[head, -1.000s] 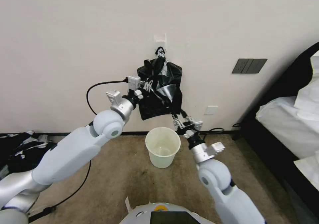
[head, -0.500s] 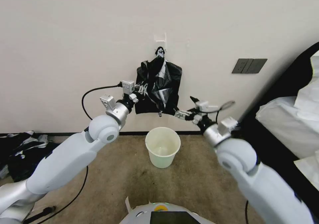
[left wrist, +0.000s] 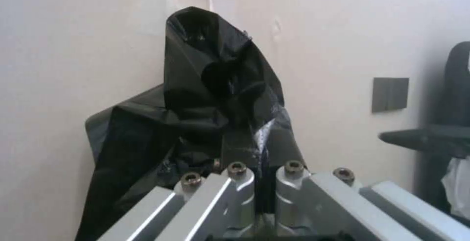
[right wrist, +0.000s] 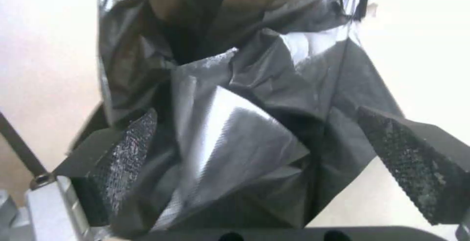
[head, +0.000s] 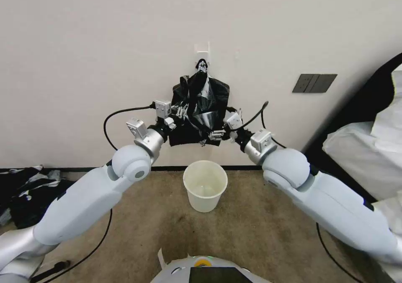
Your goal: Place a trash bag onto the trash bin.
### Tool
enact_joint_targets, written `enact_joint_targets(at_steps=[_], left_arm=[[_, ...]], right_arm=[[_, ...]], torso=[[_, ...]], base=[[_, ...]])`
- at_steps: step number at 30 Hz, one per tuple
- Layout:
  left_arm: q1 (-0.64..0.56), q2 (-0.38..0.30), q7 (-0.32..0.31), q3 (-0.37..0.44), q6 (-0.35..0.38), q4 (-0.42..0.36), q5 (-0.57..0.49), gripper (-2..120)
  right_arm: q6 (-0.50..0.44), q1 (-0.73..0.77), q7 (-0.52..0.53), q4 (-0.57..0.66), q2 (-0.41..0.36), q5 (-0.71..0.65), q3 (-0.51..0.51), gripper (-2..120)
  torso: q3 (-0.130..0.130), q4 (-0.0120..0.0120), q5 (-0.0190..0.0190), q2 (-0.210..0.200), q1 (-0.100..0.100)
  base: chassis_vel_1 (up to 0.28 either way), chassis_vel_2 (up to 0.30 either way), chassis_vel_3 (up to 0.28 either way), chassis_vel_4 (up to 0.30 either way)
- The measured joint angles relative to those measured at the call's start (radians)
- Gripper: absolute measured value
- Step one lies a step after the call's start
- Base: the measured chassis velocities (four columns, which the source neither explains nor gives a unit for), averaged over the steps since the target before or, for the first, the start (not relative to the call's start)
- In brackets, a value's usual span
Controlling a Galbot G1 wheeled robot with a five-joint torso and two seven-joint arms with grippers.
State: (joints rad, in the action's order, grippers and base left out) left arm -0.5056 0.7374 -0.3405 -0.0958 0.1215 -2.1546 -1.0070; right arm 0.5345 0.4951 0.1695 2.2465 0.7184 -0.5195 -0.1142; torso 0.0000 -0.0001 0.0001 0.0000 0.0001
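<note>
- The wall [head: 104,44] carries the black bags: the bundle of bags [head: 200,107] hangs from a small white hook [head: 202,48] by its knotted top, flat against the wall, above the floor [head: 159,224].
- The left arm [head: 83,199] and the right arm [head: 331,207] both reach up from the floor level to this bundle, one from each side.
- The trash bin [head: 205,185] stands upright on the floor, directly under the hanging bags and near the wall. It has no bag inside; its rim is bare.
- The trash bag [right wrist: 235,123] is not yet free. I judge it is the front glossy layer, which is bunched between the two grippers and hangs with the bundle.
- The left gripper [head: 181,112] is at the left edge of the bundle. In the left wrist view its fingers are pressed together on a thin fold of black film.
- The right gripper [right wrist: 264,149] is at the lower right edge of the bundle. Its pads [right wrist: 127,149] are spread wide, with the film between them but not pinched.
- About progress: the task is in its early part. Pulling one bag off, opening it and fitting it over the bin rim are all left to do.
</note>
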Motion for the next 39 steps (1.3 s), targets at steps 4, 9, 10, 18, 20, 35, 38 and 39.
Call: enact_joint_targets(at_steps=[4,9,10,18,20,35,38,39], left_arm=[[-0.003,-0.003,0.0,0.0,0.001,-0.004,0.0,0],[-0.003,-0.002,0.0,0.002,0.001,-0.008,0.0,0],[-0.004,0.001,0.0,0.002,0.001,-0.01,0.0,0],[-0.009,0.013,0.0,0.001,0.002,-0.014,0.001,0],[-0.013,0.013,0.0,0.002,0.002,-0.016,0.001,0],[-0.014,0.008,0.0,0.009,0.003,-0.031,0.0,0],[-0.013,0.008,0.0,0.009,0.003,-0.031,-0.001,0],[-0.013,0.008,-0.001,0.009,0.003,-0.031,-0.002,0]], right_arm=[[0.021,-0.042,-0.015,-0.018,-0.007,0.063,-0.046,100],[0.047,-0.076,-0.021,-0.032,-0.022,0.098,-0.092,100],[0.057,-0.094,-0.021,-0.039,-0.023,0.105,-0.115,100],[0.11,-0.168,0.002,-0.068,0.006,0.119,-0.198,100],[0.124,-0.187,0.012,-0.08,0.024,0.142,-0.218,100],[0.173,-0.277,-0.045,-0.133,0.059,0.435,-0.294,96],[0.172,-0.289,-0.054,-0.128,0.051,0.457,-0.304,91],[0.172,-0.292,-0.056,-0.126,0.047,0.46,-0.308,86]], torso=[[0.0,0.0002,0.0001,0.0,0.0],[0.0,0.0,0.0,0.0,0.0],[0.0,0.0,0.0,0.0,0.0],[0.0,0.0001,-0.0001,0.0,0.0],[0.0,0.0001,-0.0001,0.0,0.0],[0.0,0.0002,-0.0002,0.0,0.0],[0.0,0.0001,-0.0001,0.0,0.0],[0.0,0.0,-0.0001,0.0,0.0]], base=[[0.0,0.0,0.0,0.0],[0.0,0.0,0.0,0.0],[0.0,0.0,0.0,0.0],[0.0,0.0,0.0,0.0],[0.0,0.0,0.0,0.0],[0.0,0.0,0.0,0.0],[0.0,0.0,0.0,0.0],[0.0,0.0,0.0,0.0]])
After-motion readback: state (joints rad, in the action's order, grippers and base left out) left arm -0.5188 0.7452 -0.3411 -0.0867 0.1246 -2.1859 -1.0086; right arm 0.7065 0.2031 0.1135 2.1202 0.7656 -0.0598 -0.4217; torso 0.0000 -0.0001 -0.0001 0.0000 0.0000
